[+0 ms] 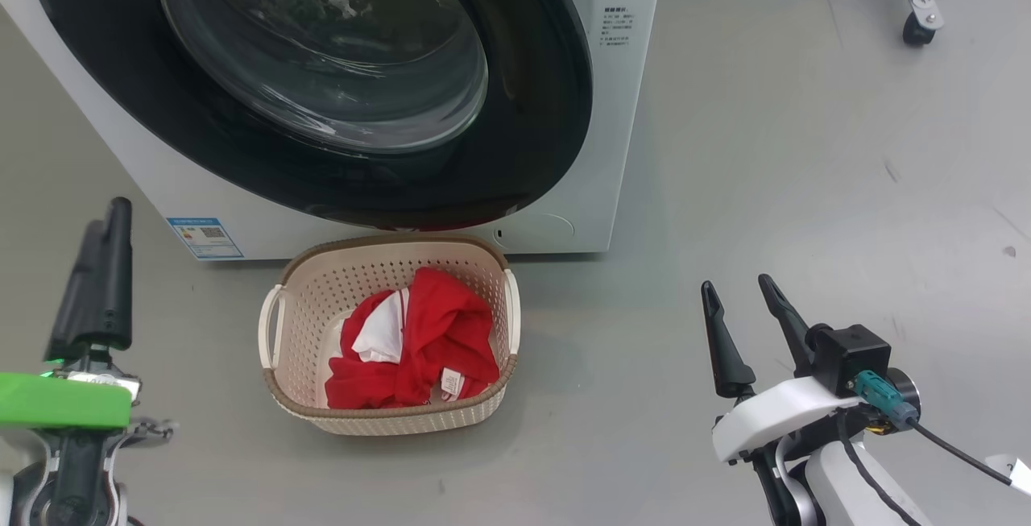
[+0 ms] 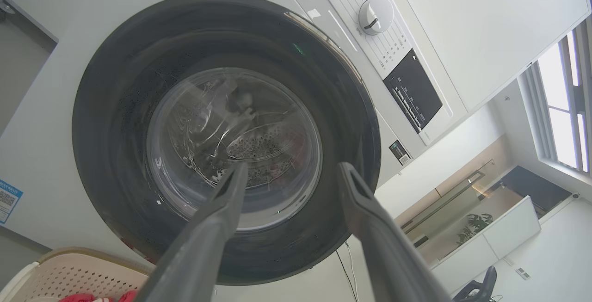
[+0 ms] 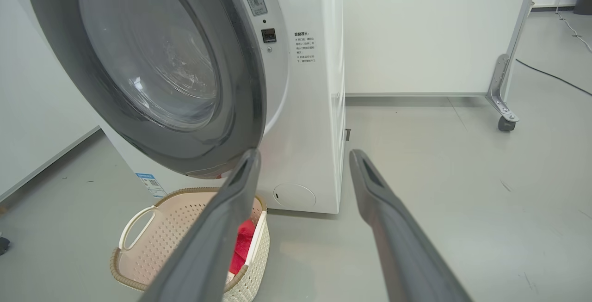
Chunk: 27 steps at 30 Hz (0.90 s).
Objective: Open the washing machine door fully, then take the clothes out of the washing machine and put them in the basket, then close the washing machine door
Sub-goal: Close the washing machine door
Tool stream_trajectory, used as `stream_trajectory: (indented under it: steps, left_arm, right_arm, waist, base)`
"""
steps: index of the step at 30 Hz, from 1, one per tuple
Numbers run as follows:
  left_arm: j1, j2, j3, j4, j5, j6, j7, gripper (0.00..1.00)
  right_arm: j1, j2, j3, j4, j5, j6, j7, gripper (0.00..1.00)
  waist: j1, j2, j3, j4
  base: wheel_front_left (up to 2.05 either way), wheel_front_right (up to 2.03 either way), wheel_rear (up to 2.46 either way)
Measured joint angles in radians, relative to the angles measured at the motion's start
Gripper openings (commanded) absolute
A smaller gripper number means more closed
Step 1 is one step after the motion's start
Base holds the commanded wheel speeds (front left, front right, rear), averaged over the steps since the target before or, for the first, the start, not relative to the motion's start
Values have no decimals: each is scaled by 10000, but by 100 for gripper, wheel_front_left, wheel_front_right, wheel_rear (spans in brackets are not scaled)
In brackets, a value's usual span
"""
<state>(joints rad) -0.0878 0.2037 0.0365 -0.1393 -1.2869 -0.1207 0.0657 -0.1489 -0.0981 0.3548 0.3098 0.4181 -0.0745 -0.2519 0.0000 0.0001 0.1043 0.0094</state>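
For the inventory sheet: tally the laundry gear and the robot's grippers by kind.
Washing machine: 1
Door: 1
Basket: 1
Heap of red clothes in the basket: 1 (separate garments cannot be told apart)
Grippers: 2, the left gripper and the right gripper
Total: 6

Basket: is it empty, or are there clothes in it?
Not empty: red and white clothes lie crumpled inside the basket, below its rim.
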Motion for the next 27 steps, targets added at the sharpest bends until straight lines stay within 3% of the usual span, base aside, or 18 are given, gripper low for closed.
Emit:
stream_trajectory:
  steps: [9, 16, 22, 27]
  left_arm:
    - [802, 656, -403, -224, 3540, 79, -1626, 100]
    - [1788, 1145, -1108, 25, 6021, 1034, -2080, 100]
    - [2470, 1267, -1685, 295, 7237, 1768, -2178, 100]
    - [2758, 1267, -2057, 497, 7889, 2092, -2226, 100]
  right_arm:
    - [317, -35, 33, -84, -61, -75, 0, 100]
    - [639, -33, 84, -132, -61, -79, 0, 100]
    - [933, -29, 105, -198, -61, -88, 0, 100]
    - [1097, -10, 134, -230, -59, -88, 2, 100]
  waist:
    - [0, 0, -470, 161]
    - [0, 0, -775, 114]
    - [0, 0, -905, 23]
    - [0, 0, -1007, -13]
  base:
    - [0, 0, 0]
    - [0, 0, 0]
    - [0, 0, 0]
    - [0, 0, 0]
